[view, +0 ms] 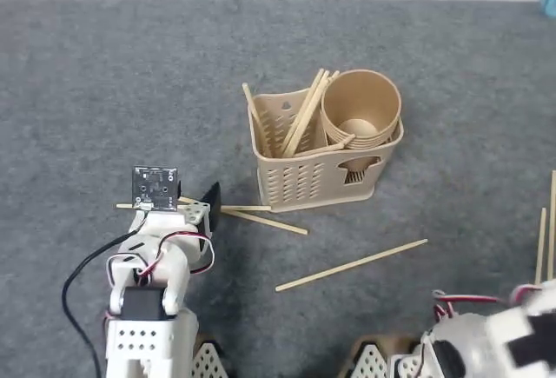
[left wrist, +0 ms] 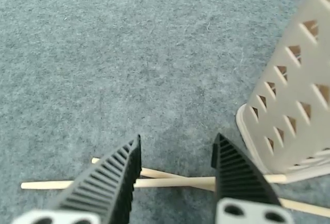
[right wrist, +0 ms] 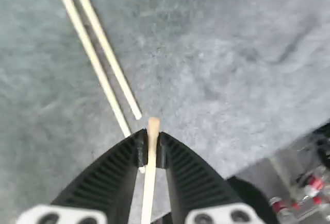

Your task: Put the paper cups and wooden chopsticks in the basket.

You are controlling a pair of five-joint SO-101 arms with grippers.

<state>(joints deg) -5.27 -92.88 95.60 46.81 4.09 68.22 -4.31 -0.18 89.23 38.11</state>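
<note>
Hovering over crossed chopsticks (left wrist: 170, 182) by basket (left wrist: 294, 105): L pincer (left wrist: 178, 137) apart | R pincer (right wrist: 149, 142) clamped on chopstick (right wrist: 153, 125)

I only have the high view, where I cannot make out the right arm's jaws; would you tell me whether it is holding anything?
Observer: Yes, the right gripper has its jaws shut on one wooden chopstick.
Operator: Thank you; and is the left one gripping the chopsticks under it?
Observer: No, the left gripper is open, its jaws standing either side of two crossed chopsticks that lie on the carpet.
</note>
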